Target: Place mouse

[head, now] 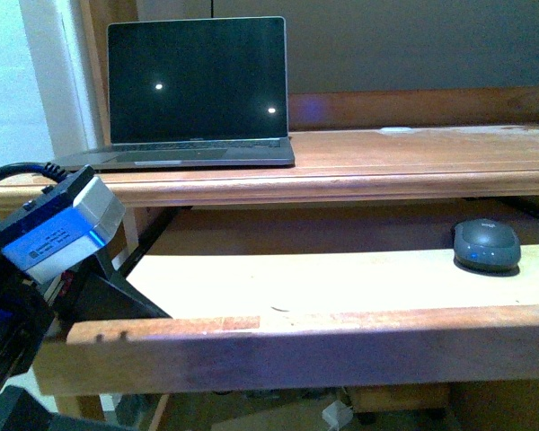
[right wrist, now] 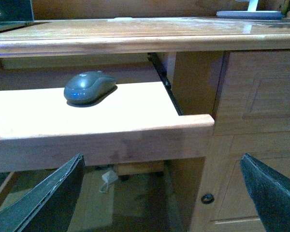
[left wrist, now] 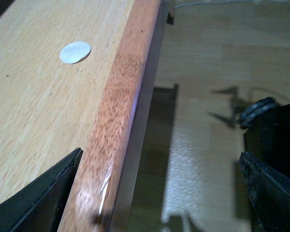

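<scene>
Mouse (head: 487,245) and grippers are well apart: the small grey body rests flat on the pull-out shelf (head: 341,278) under the desktop, out ahead of the right gripper (right wrist: 159,193) and beyond the shelf's front lip (right wrist: 101,140), touching neither finger. That gripper's fingers (right wrist: 43,198) are spread wide with nothing between them. The left gripper (left wrist: 154,193) is spread too, with the far-left end of the same lip between its fingers, close to a round white sticker (left wrist: 75,52) on the board and a long way from the mouse. A laptop (head: 198,90) stands open on the desktop, above and beyond both grippers. By my reading the step in hand is the left arm pulling the shelf out by its lip. The next move calls for the left gripper to pull the shelf further out, with the mouse staying on it.
</scene>
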Motion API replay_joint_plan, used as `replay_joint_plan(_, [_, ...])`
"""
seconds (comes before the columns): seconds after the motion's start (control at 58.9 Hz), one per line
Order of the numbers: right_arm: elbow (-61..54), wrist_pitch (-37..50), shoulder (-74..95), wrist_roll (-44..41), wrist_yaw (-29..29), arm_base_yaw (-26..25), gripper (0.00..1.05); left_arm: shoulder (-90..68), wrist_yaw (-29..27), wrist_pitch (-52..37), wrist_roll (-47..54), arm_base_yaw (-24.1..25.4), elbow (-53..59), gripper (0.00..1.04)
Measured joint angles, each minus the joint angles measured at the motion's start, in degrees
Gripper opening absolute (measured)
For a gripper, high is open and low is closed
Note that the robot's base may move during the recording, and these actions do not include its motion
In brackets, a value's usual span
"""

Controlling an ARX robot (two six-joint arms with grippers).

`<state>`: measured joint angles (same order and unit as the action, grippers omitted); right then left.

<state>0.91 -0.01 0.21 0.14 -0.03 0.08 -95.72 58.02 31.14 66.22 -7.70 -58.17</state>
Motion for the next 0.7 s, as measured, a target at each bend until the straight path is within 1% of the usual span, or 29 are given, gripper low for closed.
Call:
replay_joint_plan(0.068, [0.0,0.0,0.0,0.0,0.0,0.0,0.97,1.49,2.38,-2.84,-4.87,-0.5,2.25,0.97])
replay_joint_plan(0.136, [0.0,0.0,0.0,0.0,0.0,0.0,0.97,3.23,3.5,-11.17,-12.13,-1.01,5.53,0.97])
replay_joint_plan(0.153, [0.0,0.0,0.0,0.0,0.0,0.0,0.97,3.74,3.13,-15.08,-15.52,-1.22,6.73,0.97])
replay_joint_plan(0.187, [0.0,0.0,0.0,0.0,0.0,0.0,0.97,4.39,1.38,-24.11,-22.99,-1.57,8.98,0.97])
replay_joint_plan(0.238, [0.0,0.0,0.0,0.0,0.0,0.0,0.97,4.46,-6.45,-41.07,-39.08,-1.95,11.54,0.97])
replay_joint_plan(0.254, [0.0,0.0,0.0,0.0,0.0,0.0,0.97,4.39,-6.19,-45.2,-43.04,-1.86,12.09,0.97])
replay_joint_plan(0.271, [0.0,0.0,0.0,0.02,0.04,0.0,0.97,4.39,-10.05,-51.8,-48.46,-1.86,12.76,0.97])
replay_joint_plan(0.288, [0.0,0.0,0.0,0.0,0.0,0.0,0.97,4.39,-12.39,-55.69,-53.18,-1.86,12.85,0.97])
replay_joint_plan(0.305, [0.0,-0.02,0.02,0.0,-0.04,0.0,0.97,4.42,-13.55,-57.48,-54.07,-1.86,12.85,0.97])
replay_joint_plan(0.322, [0.0,0.0,0.0,0.0,-0.07,0.0,0.97,4.59,-14.73,-60.76,-58.58,-1.75,12.85,0.97])
replay_joint_plan(0.373, [0.0,0.0,0.0,0.0,0.0,0.0,0.97,5.53,-17.35,-67.1,-65.75,-1.42,12.98,0.97])
replay_joint_plan(0.39, [0.0,0.0,0.0,0.0,0.0,0.0,0.97,6.4,-18.03,-69.68,-69.83,-1.33,13.16,0.97])
replay_joint_plan(0.441, [0.0,0.0,0.0,0.0,-0.02,0.0,0.97,8.31,-18.93,-71.8,-75.73,-1.46,13.73,0.97])
replay_joint_plan(0.526, [0.0,0.0,0.0,0.0,-0.02,0.0,0.97,11.19,-19.71,-72.5,-80.37,-2.1,15.28,0.97])
replay_joint_plan(0.628, [0.0,0.0,0.0,0.0,0.0,0.0,0.97,14.53,-23.76,-72.19,-84.37,-3.02,17.2,0.97])
replay_joint_plan(0.696, [0.0,0.0,0.0,0.0,-0.02,0.0,0.97,17.14,-28.15,-70.23,-84.46,-3.45,18.23,0.97])
